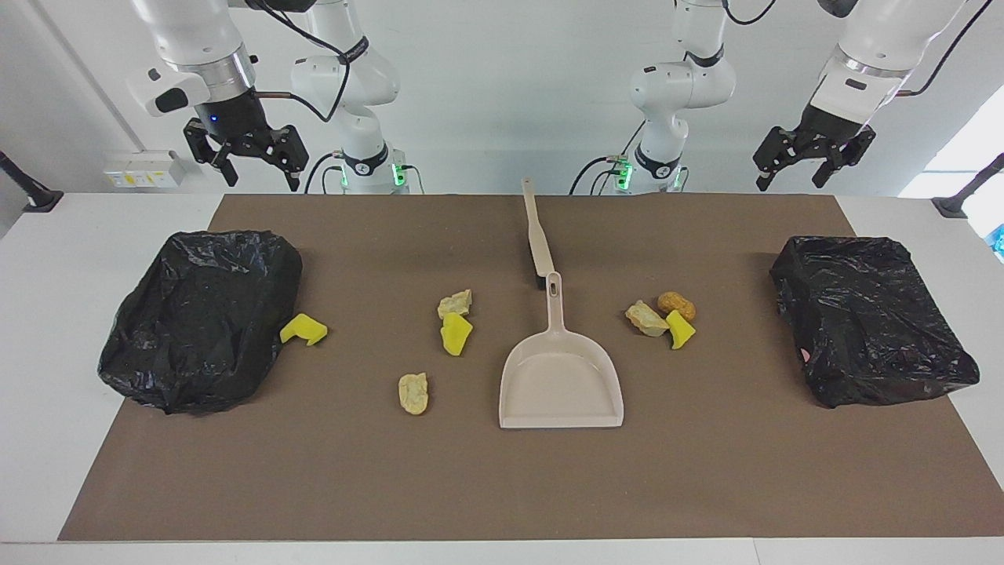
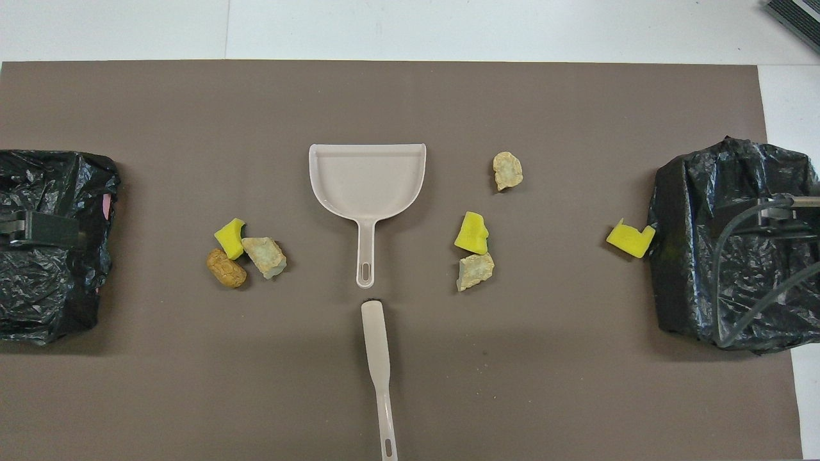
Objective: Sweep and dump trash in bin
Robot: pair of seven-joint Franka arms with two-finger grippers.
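Observation:
Several scraps of trash lie on the brown mat. A yellow chunk [image 1: 303,329] touches the black-bagged bin [image 1: 200,318] at the right arm's end. Mid-mat lie a beige lump [image 1: 455,304], a yellow chunk [image 1: 456,333] and another beige lump [image 1: 413,393]. Toward the left arm's end, a beige lump [image 1: 646,318], an orange-brown lump [image 1: 676,304] and a yellow chunk [image 1: 681,329] huddle together. My right gripper [image 1: 260,179] and left gripper [image 1: 791,182] hang open and empty, high over the table.
A beige dustpan [image 1: 561,377] lies mid-mat with its handle toward the robots. A beige-handled brush [image 1: 537,235] lies in line with it, nearer to the robots. A second black-bagged bin [image 1: 874,318] stands at the left arm's end.

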